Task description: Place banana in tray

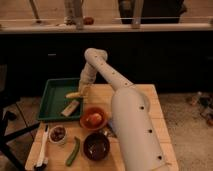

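Note:
The green tray point(52, 100) lies at the table's back left. The small yellow banana point(75, 94) is by the tray's right rim. My gripper point(83, 89) points down at the banana's right end. I cannot tell whether the banana rests on the tray floor or hangs from the gripper. The white arm reaches in from the lower right and hides part of the table.
A pale tan block point(71, 107) lies in the tray's front right corner. An orange bowl with fruit point(93, 119), a dark bowl point(96, 146), a small bowl point(57, 134), a long green vegetable point(73, 151) and a white brush point(42, 147) sit on the wooden table point(145, 100).

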`<state>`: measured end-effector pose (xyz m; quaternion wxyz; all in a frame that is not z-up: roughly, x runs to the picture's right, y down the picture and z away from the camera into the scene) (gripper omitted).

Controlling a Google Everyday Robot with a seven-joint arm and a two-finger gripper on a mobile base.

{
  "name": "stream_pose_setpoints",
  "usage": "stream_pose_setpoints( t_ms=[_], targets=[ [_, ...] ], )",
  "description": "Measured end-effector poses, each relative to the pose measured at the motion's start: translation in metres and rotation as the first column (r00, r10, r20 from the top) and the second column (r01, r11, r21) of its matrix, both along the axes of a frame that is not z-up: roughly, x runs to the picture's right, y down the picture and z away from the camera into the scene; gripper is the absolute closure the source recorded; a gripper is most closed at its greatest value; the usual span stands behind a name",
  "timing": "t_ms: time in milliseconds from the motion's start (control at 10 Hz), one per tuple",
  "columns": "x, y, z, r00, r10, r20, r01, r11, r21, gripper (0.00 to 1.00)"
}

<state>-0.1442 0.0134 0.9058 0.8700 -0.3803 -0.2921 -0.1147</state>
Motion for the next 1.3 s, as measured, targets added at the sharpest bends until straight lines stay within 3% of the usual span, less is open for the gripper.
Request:
stream_pose_setpoints(
  t_ms=[1300],
  targets=[
    [-0.027,0.0,0.011,0.995,-0.087,-0.041,0.088,0.9961,0.009,1.0]
  ],
)
